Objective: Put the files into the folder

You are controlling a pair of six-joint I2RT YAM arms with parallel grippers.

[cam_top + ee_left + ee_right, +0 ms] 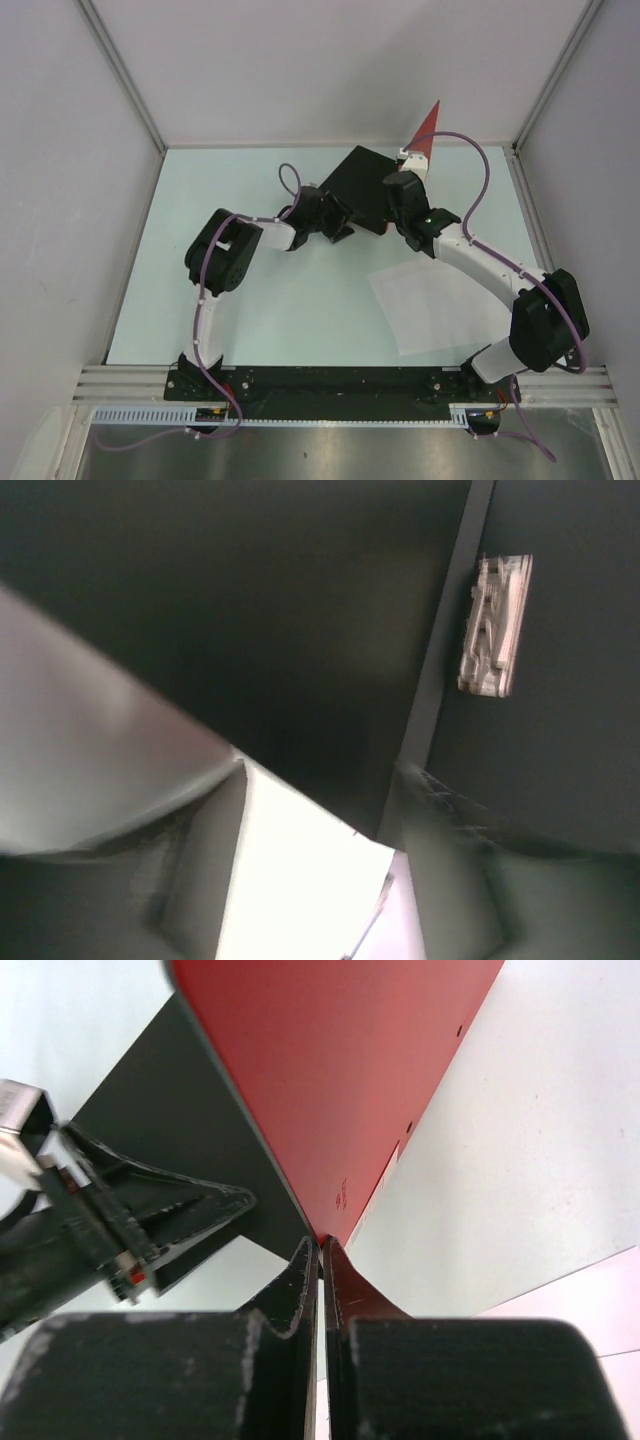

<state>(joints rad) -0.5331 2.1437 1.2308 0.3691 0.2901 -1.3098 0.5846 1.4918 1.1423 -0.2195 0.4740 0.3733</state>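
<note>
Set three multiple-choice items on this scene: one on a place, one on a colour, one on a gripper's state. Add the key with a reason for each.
1. Where do the thin white rectangular paper sheets lie?
A. On the pale table, apart from the flat rectangular folder, nearer the arm bases
B. Inside the folder, under its clip
C. Hanging over the table's far edge

2. What colour is the outside of the folder's raised cover?
A. Blue
B. Red
C. Yellow

3. What state is the right gripper in?
A. Open above the paper sheets
B. Shut on the paper sheets
C. Shut on the edge of the folder's cover

Key: 1 A, as the top view shows the sheets flat on the table below the open folder. 2 B, as the lifted cover shows bright red. 3 C, as the right wrist view shows both fingers pinching the cover's edge.
</note>
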